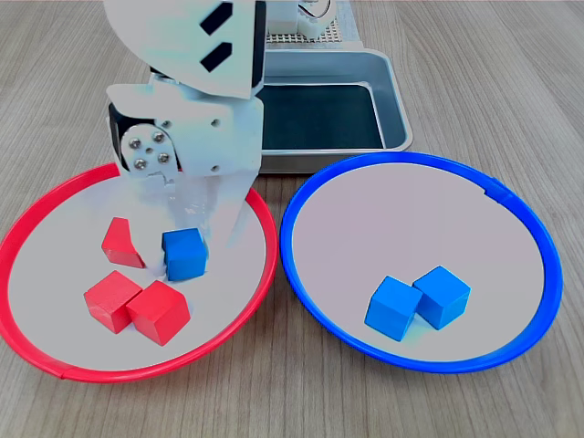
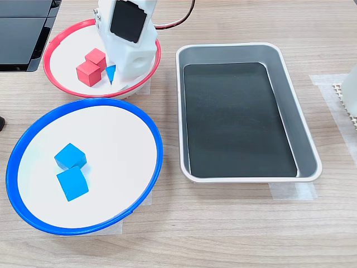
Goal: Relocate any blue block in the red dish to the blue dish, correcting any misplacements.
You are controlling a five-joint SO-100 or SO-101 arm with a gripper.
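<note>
The white robot hand (image 1: 185, 239) is clamped around a small bright blue cube (image 1: 183, 254) over the red-rimmed round dish (image 1: 55, 365), beside three red cubes (image 1: 137, 306). Two more blue cubes (image 1: 418, 301) sit touching in the blue-rimmed round dish (image 1: 520, 219) alongside, towards the bench's near edge in the first exterior view.

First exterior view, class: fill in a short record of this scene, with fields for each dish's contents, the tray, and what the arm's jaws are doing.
red dish: three red cubes and one blue block
blue dish: two blue cubes, touching
metal tray: behind both dishes, no cubes seen inside
gripper: lowered into the red dish, jaws around the blue block
grip: block looks held; lift not clear
</note>
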